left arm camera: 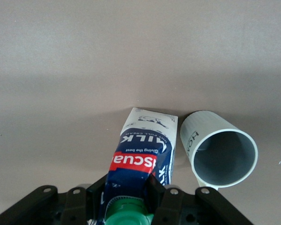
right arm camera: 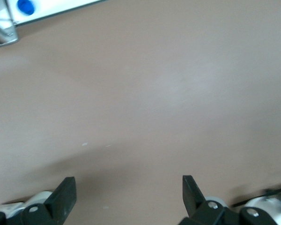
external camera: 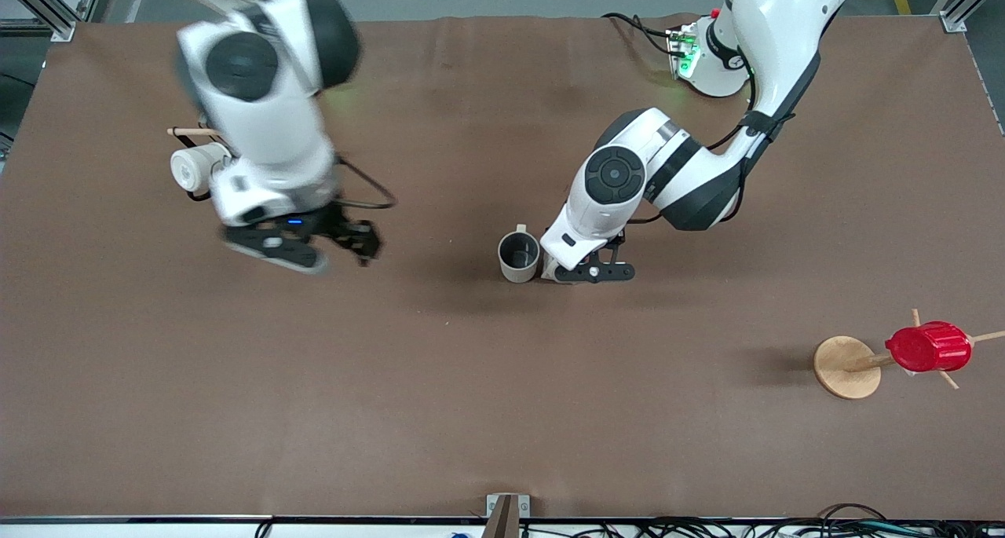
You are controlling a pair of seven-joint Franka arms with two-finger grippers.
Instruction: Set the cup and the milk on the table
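We see the glossy blue-and-white gable-top milk pinched by the left end effector, bent down low onto the matte brown worktop, the smooth cream cup upright just beside it, while the right end effector hovers spread over bare worktop.

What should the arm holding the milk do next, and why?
Probably open its fingers and lift away. The left gripper grips the milk, which seems to stand on the table beside the cup. The right gripper hangs open and empty.
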